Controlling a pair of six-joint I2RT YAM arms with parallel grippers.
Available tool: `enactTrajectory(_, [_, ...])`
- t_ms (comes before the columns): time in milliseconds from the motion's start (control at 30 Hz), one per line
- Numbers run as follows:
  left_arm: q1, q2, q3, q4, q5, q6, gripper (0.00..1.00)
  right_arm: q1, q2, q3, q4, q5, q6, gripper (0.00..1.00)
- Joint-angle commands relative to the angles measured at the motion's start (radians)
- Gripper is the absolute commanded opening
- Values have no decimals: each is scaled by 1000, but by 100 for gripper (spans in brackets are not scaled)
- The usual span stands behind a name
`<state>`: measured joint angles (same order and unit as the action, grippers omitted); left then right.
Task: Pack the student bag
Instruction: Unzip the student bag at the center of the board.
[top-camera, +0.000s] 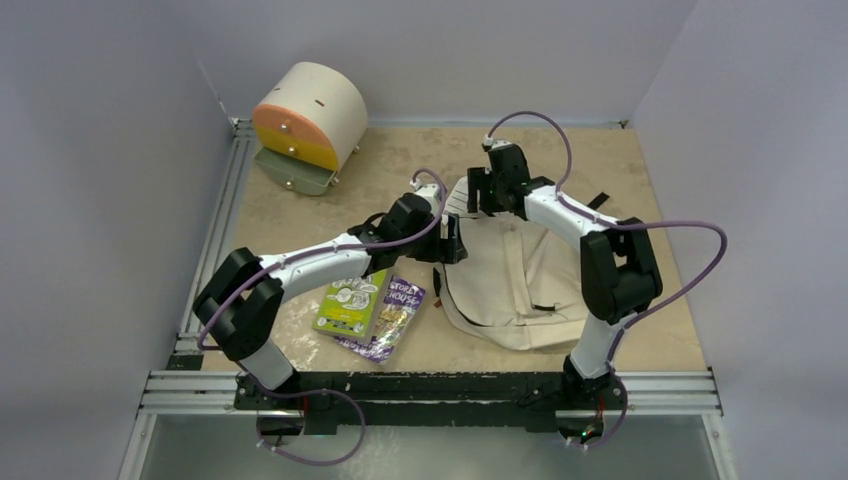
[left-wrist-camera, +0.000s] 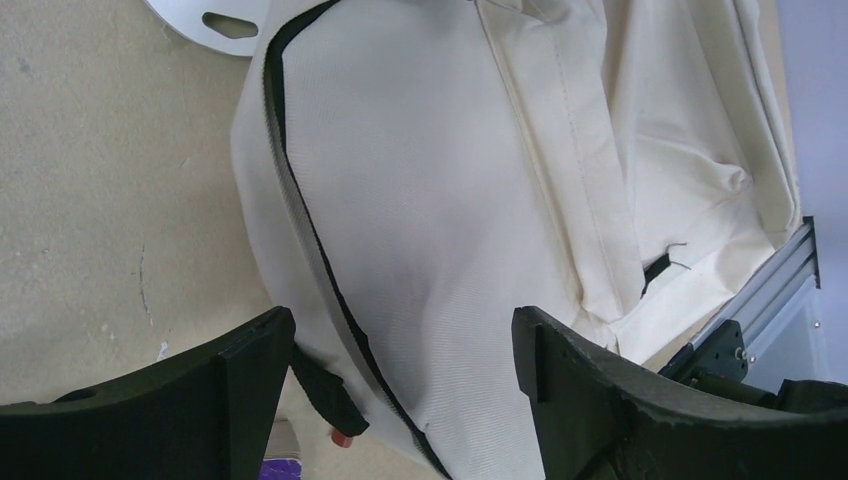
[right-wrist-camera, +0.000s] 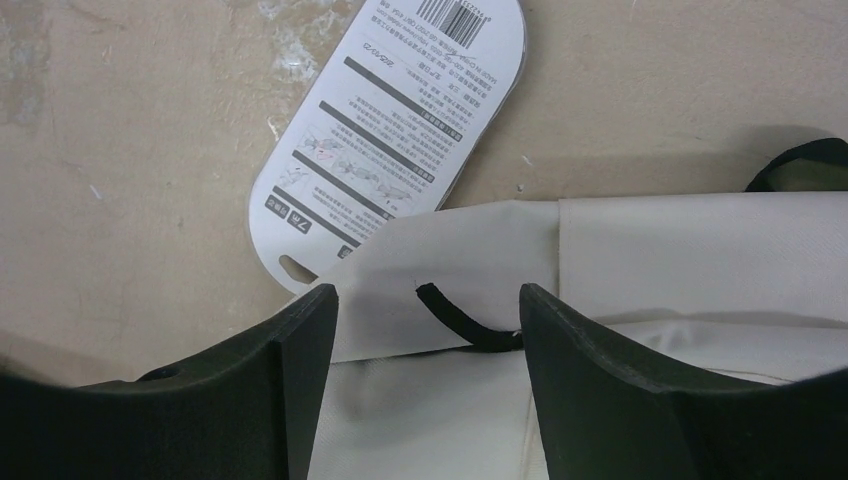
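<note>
Top external view is showing the student bag (top-camera: 520, 285) lying flat on the tabletop (top-camera: 655, 335), right of centre, between both arms. The left claw (left-wrist-camera: 400, 335) is hovering over its zippered side, released and empty. The right claw (right-wrist-camera: 428, 300) is hanging over the bag's far edge, likewise released, beside a white printed card (right-wrist-camera: 390, 140) partly under the fabric. Two picture books (top-camera: 370, 305) are lying just left of the bag, and a drawer unit (top-camera: 305, 120) is sitting far left.

Cream student bag (top-camera: 520, 280), black zipper (left-wrist-camera: 301, 205)
</note>
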<state>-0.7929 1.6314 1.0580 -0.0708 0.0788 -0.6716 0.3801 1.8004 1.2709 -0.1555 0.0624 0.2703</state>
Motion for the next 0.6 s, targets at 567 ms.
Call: enactTrajectory(567, [-2, 5, -49, 92, 31, -26, 75, -2, 49, 68, -68, 37, -53, 55])
